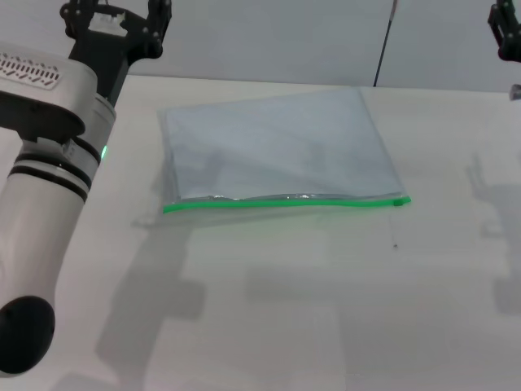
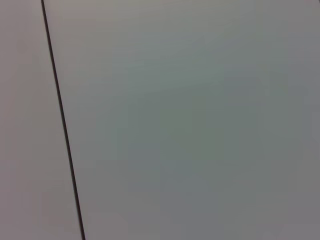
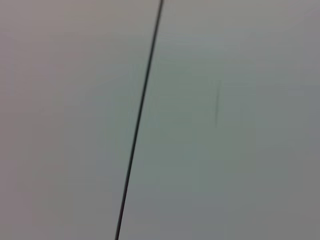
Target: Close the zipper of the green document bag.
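Observation:
The green document bag (image 1: 281, 147) lies flat on the white table (image 1: 326, 309), a translucent grey-blue pouch a little back from the middle. Its zipper (image 1: 285, 202) is a bright green strip along the long edge nearest me, with a small green nub at the right end (image 1: 399, 200). My left gripper (image 1: 114, 15) is raised at the far left, behind and above the bag's left corner, touching nothing. My right gripper (image 1: 506, 32) shows only partly at the far right edge, well away from the bag. Both wrist views show neither the bag nor any fingers.
My left arm (image 1: 49, 179) fills the left side of the head view. A pale wall with a dark vertical seam (image 1: 383, 45) stands behind the table; the same kind of seam (image 2: 62, 120) (image 3: 140, 120) crosses each wrist view.

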You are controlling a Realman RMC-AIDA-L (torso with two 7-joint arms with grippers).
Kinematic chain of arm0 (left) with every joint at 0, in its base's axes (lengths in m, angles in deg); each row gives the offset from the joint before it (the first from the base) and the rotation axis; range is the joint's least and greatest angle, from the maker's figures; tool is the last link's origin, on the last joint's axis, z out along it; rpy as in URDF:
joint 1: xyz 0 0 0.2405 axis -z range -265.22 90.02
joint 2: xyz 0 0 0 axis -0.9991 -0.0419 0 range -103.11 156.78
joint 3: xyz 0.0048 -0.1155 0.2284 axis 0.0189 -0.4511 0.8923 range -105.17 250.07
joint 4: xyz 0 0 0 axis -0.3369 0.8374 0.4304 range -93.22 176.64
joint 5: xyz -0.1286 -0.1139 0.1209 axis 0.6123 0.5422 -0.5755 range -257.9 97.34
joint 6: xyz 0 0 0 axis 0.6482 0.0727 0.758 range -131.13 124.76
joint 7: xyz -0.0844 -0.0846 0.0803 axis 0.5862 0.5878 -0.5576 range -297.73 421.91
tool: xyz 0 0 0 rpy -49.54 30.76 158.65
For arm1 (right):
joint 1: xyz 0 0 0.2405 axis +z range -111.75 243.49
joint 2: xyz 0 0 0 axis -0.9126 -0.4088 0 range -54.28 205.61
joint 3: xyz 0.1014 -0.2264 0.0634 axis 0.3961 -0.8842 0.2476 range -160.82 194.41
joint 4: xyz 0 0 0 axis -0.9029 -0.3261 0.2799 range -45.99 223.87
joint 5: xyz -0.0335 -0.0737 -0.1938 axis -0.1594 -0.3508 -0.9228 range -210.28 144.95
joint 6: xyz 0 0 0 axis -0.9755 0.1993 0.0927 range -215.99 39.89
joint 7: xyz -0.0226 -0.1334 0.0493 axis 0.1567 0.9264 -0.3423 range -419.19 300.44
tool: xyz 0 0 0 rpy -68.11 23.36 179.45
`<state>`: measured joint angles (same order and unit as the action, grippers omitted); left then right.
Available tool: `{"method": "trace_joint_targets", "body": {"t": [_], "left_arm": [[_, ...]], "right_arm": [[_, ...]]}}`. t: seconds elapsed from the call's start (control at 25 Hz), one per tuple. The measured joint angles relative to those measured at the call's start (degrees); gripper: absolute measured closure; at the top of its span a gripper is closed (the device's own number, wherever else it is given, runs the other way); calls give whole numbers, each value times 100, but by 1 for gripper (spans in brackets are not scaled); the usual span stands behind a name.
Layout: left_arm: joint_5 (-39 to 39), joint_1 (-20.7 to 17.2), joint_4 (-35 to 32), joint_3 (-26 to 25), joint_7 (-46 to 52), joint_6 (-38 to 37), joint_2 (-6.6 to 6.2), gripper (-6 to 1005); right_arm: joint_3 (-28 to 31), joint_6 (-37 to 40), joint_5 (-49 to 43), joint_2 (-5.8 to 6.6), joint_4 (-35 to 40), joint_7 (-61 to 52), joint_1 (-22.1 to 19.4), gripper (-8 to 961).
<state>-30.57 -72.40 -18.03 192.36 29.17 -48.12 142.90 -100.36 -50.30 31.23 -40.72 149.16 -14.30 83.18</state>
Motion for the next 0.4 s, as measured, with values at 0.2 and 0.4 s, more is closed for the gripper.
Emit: {"method": "trace_joint_targets", "body": {"t": [0.2,0.4], "left_arm": [[182,63,149,80,8,-19,12,382],[199,72,167,80,4,-43,7,382]], "right_arm": [[-9,33,127,3,-41,-89,73,236],[-13,39,141,-5,-42,-106,99,236]]}}
